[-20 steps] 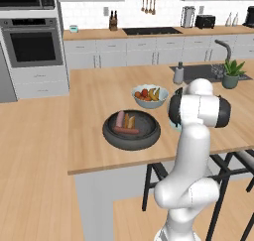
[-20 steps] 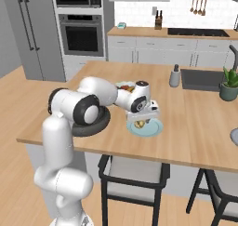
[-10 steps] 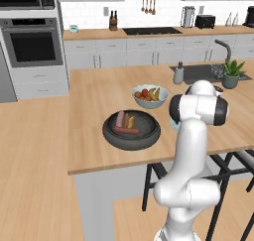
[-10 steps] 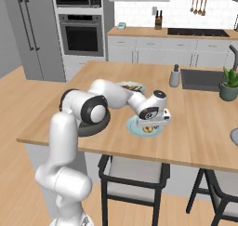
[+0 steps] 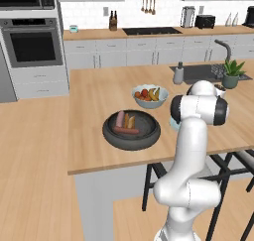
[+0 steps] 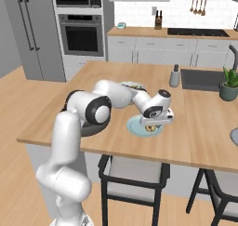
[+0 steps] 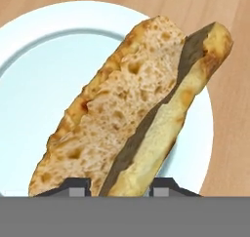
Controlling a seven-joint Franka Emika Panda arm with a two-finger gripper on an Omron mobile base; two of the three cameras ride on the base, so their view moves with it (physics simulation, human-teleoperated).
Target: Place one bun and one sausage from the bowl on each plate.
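1. The claw [image 6: 152, 126] is closed on a bun [image 7: 132, 109]. In the hand view the bun sticks out from between the two dark finger tips [image 7: 78, 186], and it hangs just over a pale blue plate [image 7: 44, 80]

2. In the right base view the claw is low over that plate [image 6: 135, 127], near the front edge of the wooden counter [image 6: 195, 136]. I cannot tell if the bun is touching the plate yet

3. The dark bowl [image 5: 132, 131] sits well apart from the plate, with two sausages [image 5: 127, 131] and another bun [image 5: 130, 120] in it. A fruit bowl [image 5: 150, 97] is just behind it

4. What could go wrong: the bun is long and its far end reaches past the plate's rim. If the claw lets go now, I think the bun could tip and roll off onto the counter

5. If the claw lets go from too high, the bun might bounce and land half off the plate

6. If the claw pushes down too hard, it could squash the soft bun or slide the plate toward the counter edge

7. When the claw lifts away, a finger might drag the bun along with it

8. I see no brands, labels or words to read anywhere
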